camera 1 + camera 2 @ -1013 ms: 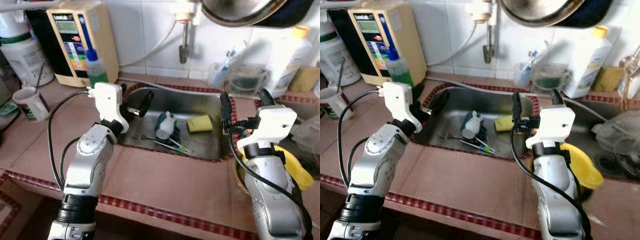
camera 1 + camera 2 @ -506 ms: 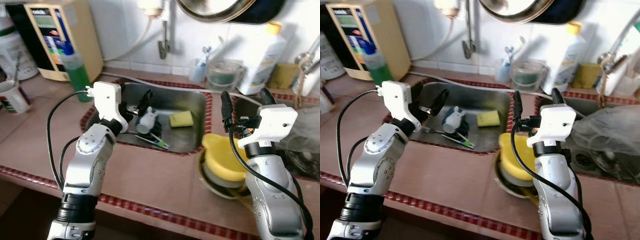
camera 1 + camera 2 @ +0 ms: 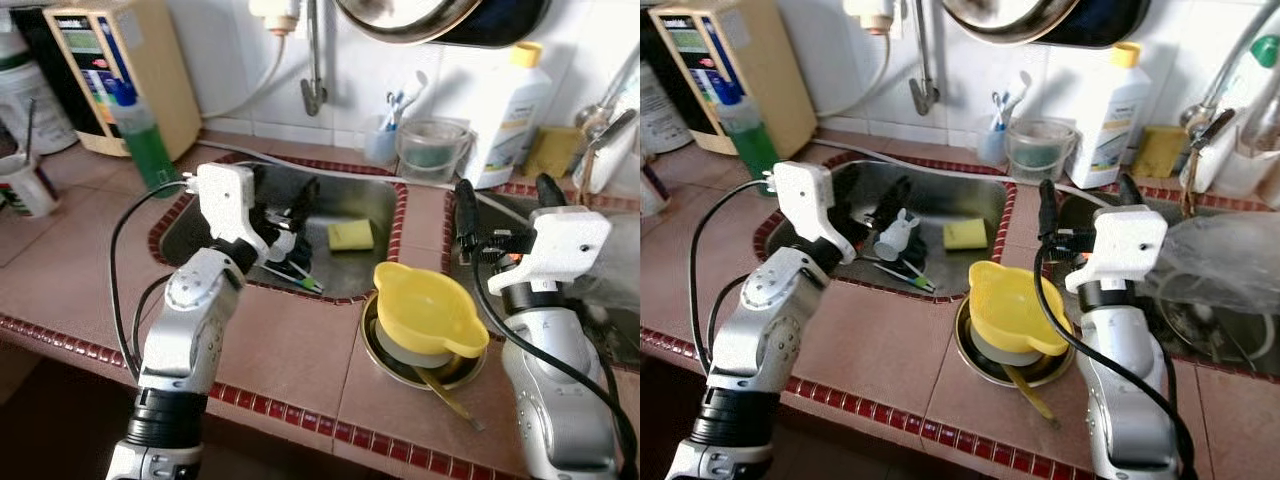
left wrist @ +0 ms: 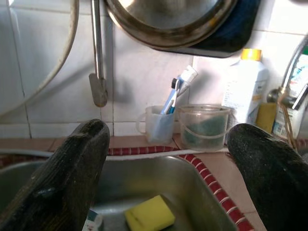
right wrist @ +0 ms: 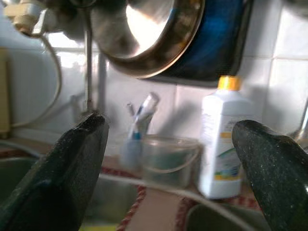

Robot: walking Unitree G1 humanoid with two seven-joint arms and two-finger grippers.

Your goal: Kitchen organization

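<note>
A steel sink (image 3: 380, 280) holds a yellow sponge (image 3: 350, 234), a small white cup (image 3: 895, 235) lying on its side, and thin utensils (image 3: 905, 272). My left gripper (image 3: 285, 205) hovers open over the sink's left part, high above the cup, holding nothing. On the counter to the right of the sink, a yellow pouring jug (image 3: 428, 308) sits upside down in a metal bowl (image 3: 395, 362). My right gripper (image 3: 503, 200) is raised behind the jug, open and empty. In the left wrist view the sponge (image 4: 150, 213) lies below and between the fingers (image 4: 67, 178).
Along the tiled wall stand a green bottle (image 3: 145, 140), a beige appliance (image 3: 130, 70), a toothbrush cup (image 3: 383, 140), a clear tub (image 3: 432, 150) and a white bottle (image 3: 510, 120). A pan (image 3: 420, 15) hangs overhead. A mug (image 3: 25, 185) is far left; a second basin with plastic (image 3: 1220, 270) is right.
The whole view has swung to the right, bringing the yellow jug and bowl fully into sight. Both arms have moved sideways, with their fingers still open.
</note>
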